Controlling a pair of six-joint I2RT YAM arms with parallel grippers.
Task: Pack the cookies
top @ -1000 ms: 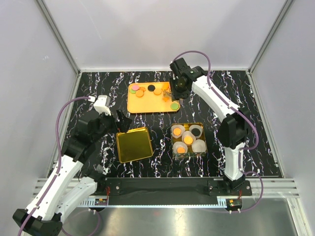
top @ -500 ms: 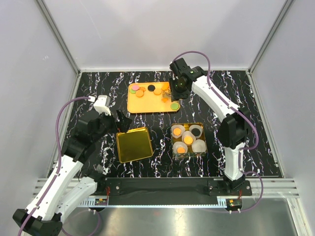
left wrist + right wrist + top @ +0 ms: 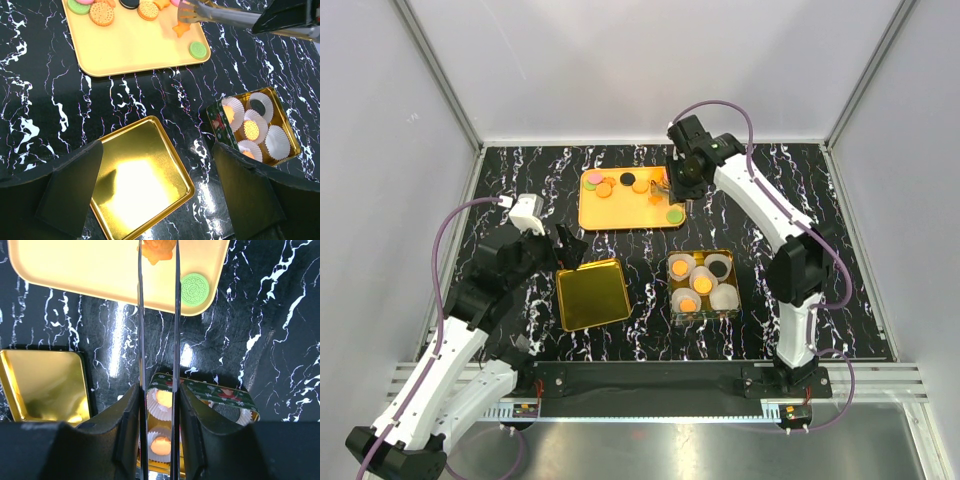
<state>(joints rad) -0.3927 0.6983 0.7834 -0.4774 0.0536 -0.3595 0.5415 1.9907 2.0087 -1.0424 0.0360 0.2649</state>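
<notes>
Right gripper (image 3: 158, 390): closed narrow on the handles of a pair of metal tongs (image 3: 140, 340), which reach down over the tray.
Tongs' tips: pinched on 1 orange cookie (image 3: 156, 249) over the right end of the yellow tray (image 3: 620, 213). Whether it is lifted clear of the tray cannot be told.
Cookies (image 3: 605, 189): several more lie loose on the tray, orange, black, pink and green.
Green cookie (image 3: 195, 288): flat at the tray's near right corner, just beside the tongs and apart from the held one.
Tin (image 3: 703, 312): a gold tin with green printed walls, near of the tray on the black marbled table, packed with 5 white paper cups (image 3: 724, 296).
Cups: 3 show an orange cookie, 1 shows something dark, and the other looks white inside.
Lid (image 3: 592, 294): the gold lid lies on the table just left of the tin, shiny side up.
Left gripper (image 3: 157, 150): jaws spread wide, holding nothing, poised above the lid.
</notes>
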